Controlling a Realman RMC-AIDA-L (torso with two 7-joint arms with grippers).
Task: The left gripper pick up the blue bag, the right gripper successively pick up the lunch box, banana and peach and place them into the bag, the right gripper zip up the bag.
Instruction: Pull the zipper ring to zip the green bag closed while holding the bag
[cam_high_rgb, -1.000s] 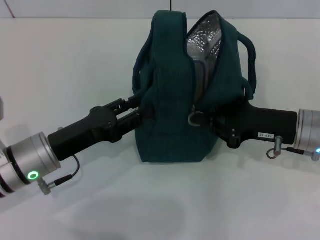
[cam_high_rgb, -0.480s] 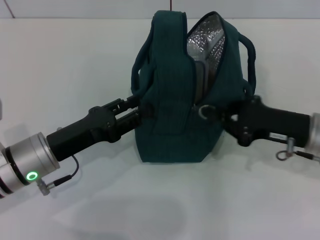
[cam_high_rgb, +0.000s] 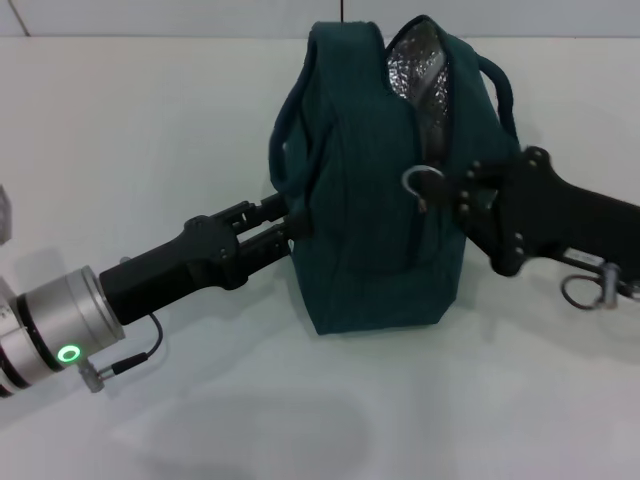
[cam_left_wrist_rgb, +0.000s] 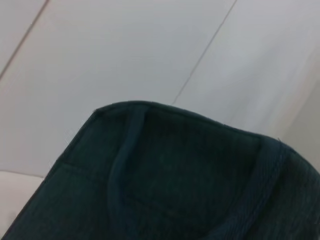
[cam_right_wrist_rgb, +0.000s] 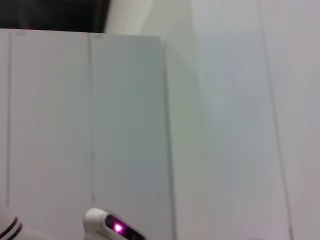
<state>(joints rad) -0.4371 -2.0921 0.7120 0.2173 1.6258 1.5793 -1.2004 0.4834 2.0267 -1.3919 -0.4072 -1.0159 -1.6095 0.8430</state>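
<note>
the blue bag (cam_high_rgb: 375, 200) stood upright on the white table (cam_high_rgb: 150, 130), and since the earlier head pictures it had shifted toward the robot's right and turned a little, so less of its silver foil lining (cam_high_rgb: 418, 65) showed through the open top. the zipper's metal ring pull (cam_high_rgb: 420, 183), which had hung low on the bag's front a second before, sat higher up the zipper line, and the gap above it looked narrower. the right gripper (cam_high_rgb: 462, 188) had climbed with it and angled upward; its fingers were closed at the zipper pull, with the ring sticking out just beside their tips. the small white label seen on that gripper's body a second earlier was still in view, and no writing could be read anywhere. the left gripper (cam_high_rgb: 290, 220) kept its place on the bag's left side, fingers pinched on the fabric below one loop handle (cam_high_rgb: 283, 140), the green ring light (cam_high_rgb: 67, 352) glowing at its wrist. the left wrist view showed dark teal fabric (cam_left_wrist_rgb: 190, 175) and a handle strap close up, with pale panels above. the right wrist view showed pale panels and a small pink light (cam_right_wrist_rgb: 117, 228).
</note>
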